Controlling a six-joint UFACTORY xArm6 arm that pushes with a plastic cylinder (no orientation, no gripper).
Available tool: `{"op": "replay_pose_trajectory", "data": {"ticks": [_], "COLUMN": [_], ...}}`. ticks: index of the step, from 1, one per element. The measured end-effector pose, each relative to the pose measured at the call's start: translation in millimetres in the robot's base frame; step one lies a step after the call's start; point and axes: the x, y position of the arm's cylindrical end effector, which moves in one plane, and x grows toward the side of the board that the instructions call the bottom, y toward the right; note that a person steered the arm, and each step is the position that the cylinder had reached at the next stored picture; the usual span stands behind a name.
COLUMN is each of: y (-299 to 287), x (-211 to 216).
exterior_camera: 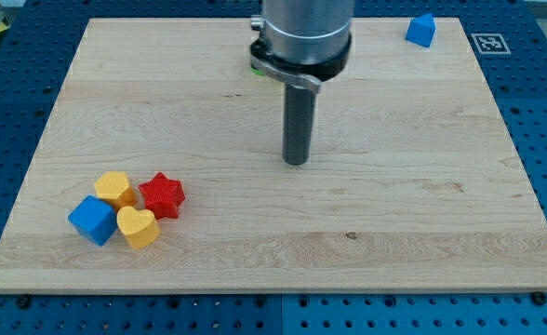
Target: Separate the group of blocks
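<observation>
Although the task calls for separation, the group of 4 blocks at the view's lower left is still packed together, so by my judgement nothing is done and all the work remains. The cluster comprises a blue cube (pixel 92 220), a yellow heart block (pixel 139 226), a red star block (pixel 162 194) and a yellow block (pixel 115 188) of rounded, many-sided shape; each touches or nearly touches its neighbours. My tip (pixel 296 162) stands well apart from them, near the board's middle. There are no jaws on this rig, only a smooth dark rod. The wooden board (pixel 394 205) is pale with visible grain. The blocks look matte and hard-edged. Another blue block (pixel 421 30) sits alone at the view's top right.
</observation>
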Motion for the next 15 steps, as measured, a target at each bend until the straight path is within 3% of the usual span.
{"op": "replay_pose_trajectory", "data": {"ticks": [4, 5, 7, 8, 14, 15], "y": [-30.8, -65.0, -94.7, -101.2, -95.5, -57.5], "x": [-12.4, -19.4, -87.5, -153.3, -208.4, -233.9]}}
